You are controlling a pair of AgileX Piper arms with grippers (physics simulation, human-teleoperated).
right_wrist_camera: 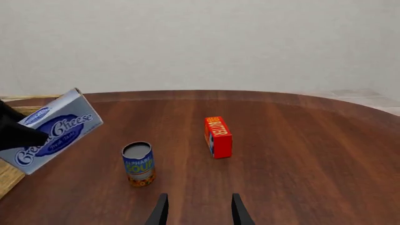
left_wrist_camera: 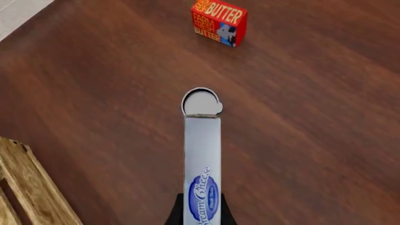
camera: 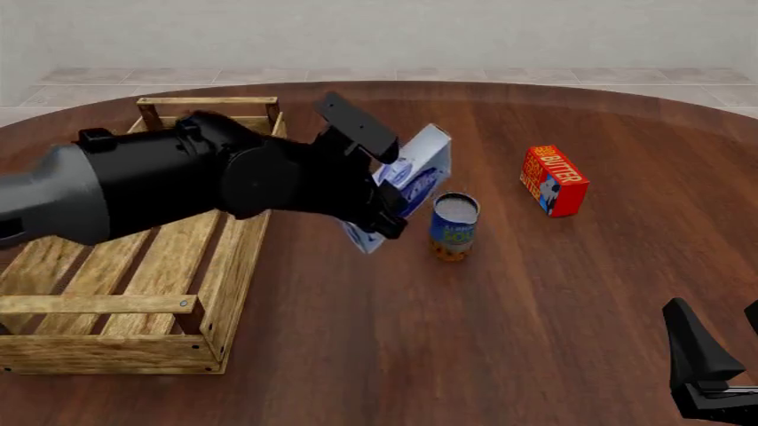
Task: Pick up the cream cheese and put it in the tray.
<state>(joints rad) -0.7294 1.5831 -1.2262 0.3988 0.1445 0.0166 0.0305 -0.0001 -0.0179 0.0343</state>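
Cream cheese point(camera: 417, 174) sits between the fingers of the left gripper point(camera: 389, 206), which is clamped on the lower part of the box. It is lifted off the table point(camera: 498, 328) and tilted, with its top end leaning up and to the right in the front view. In the left wrist view the box point(left_wrist_camera: 202, 164) runs straight out along the fingers, narrow side facing the camera, and the dark fingers show on both sides of its near end. In the right wrist view the box point(right_wrist_camera: 53, 131) hangs in the air at an angle, with the blue oval logo facing that camera and the dark left gripper point(right_wrist_camera: 18, 131) covering its left edge.

The box is just beside the right wall of the tray point(camera: 243, 257), above the table and not over the slats. Below it and slightly to the right stands the can point(camera: 454, 226), upright on the table; from the left wrist the can's grey top point(left_wrist_camera: 201, 102) shows just past the far end of the box. The butter point(camera: 553, 180) stands farther right, well apart from both.

The right gripper point(right_wrist_camera: 196, 211) is low at the near right of the table, its fingers point(right_wrist_camera: 161, 211) apart and holding nothing. In the front view it point(camera: 716, 364) is only partly in the picture.
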